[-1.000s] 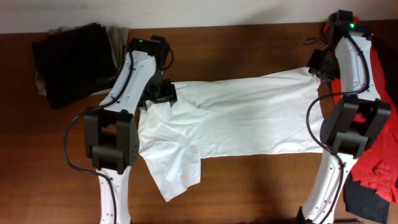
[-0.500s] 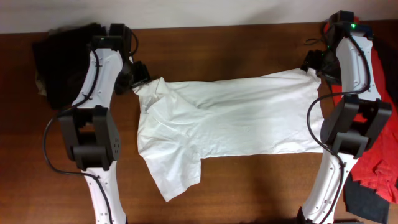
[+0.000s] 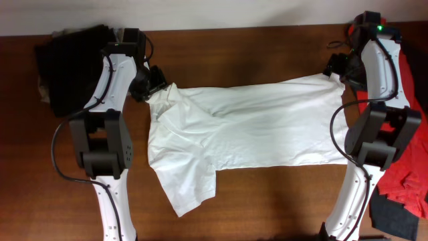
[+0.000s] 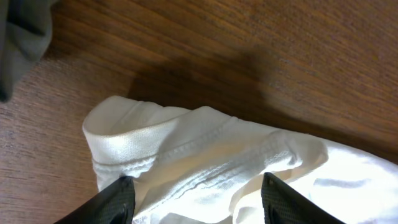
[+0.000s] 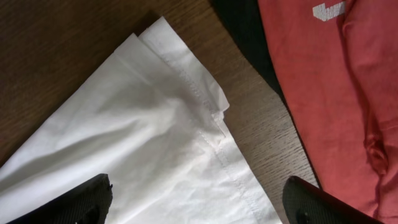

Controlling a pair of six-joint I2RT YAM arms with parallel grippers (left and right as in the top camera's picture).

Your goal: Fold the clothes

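The clothes in front of me are a white T-shirt [image 3: 247, 130] spread flat across the wooden table [image 3: 281, 201], with one sleeve [image 3: 190, 191] sticking out toward the front left. My left gripper [image 3: 158, 83] is at the shirt's far left corner. In the left wrist view its black fingers [image 4: 118, 200] stand apart on either side of a bunched, ribbed hem [image 4: 155, 152], so it is open. My right gripper [image 3: 333, 67] hovers open at the far right corner. In the right wrist view its fingers [image 5: 81, 202] straddle the stitched hem corner [image 5: 186, 81].
A black folded pile [image 3: 70, 67] with a khaki piece [image 3: 124, 41] lies at the far left, close to my left arm. A red shirt [image 3: 411, 164] with white lettering [image 5: 328, 10] and a black piece [image 5: 239, 31] lie along the right edge.
My left gripper has left the top of the shirt for the far left, then eased back slightly. My right gripper has stayed put at its corner.
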